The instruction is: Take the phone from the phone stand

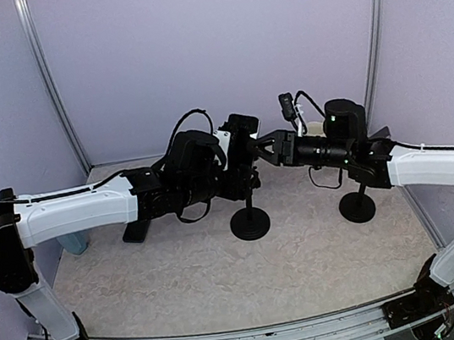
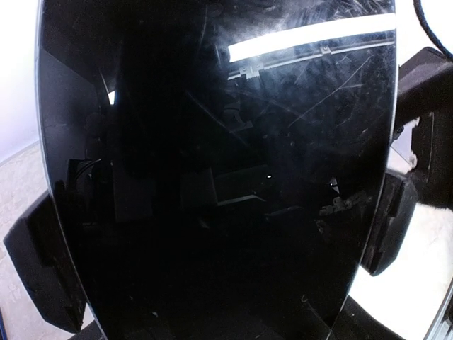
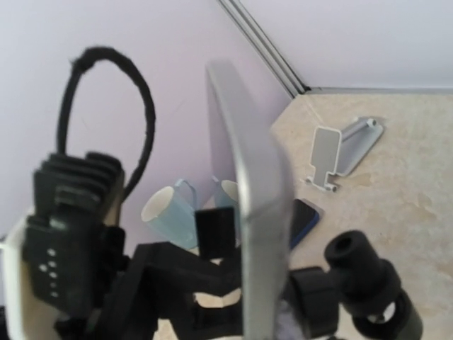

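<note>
The phone [image 1: 243, 125] sits on the black phone stand, whose round base [image 1: 250, 223] rests mid-table. Its black screen [image 2: 219, 177] fills the left wrist view, with a black piece showing past each long edge. In the right wrist view the phone's silver edge [image 3: 255, 234] is seen end-on, with the stand's ball joint [image 3: 354, 273] beside it. My left gripper [image 1: 240, 168] is against the screen side, and its fingers look closed on the phone's edges. My right gripper [image 1: 265, 149] is at the phone's right side with its fingers spread; its tips are hidden in the wrist view.
A second stand with a round base [image 1: 357, 206] is on the right. A light-blue mug [image 1: 74, 242] stands by the left wall [image 3: 170, 212]. A silver holder [image 3: 343, 152] and a dark blue flat object [image 3: 306, 218] lie on the table beyond.
</note>
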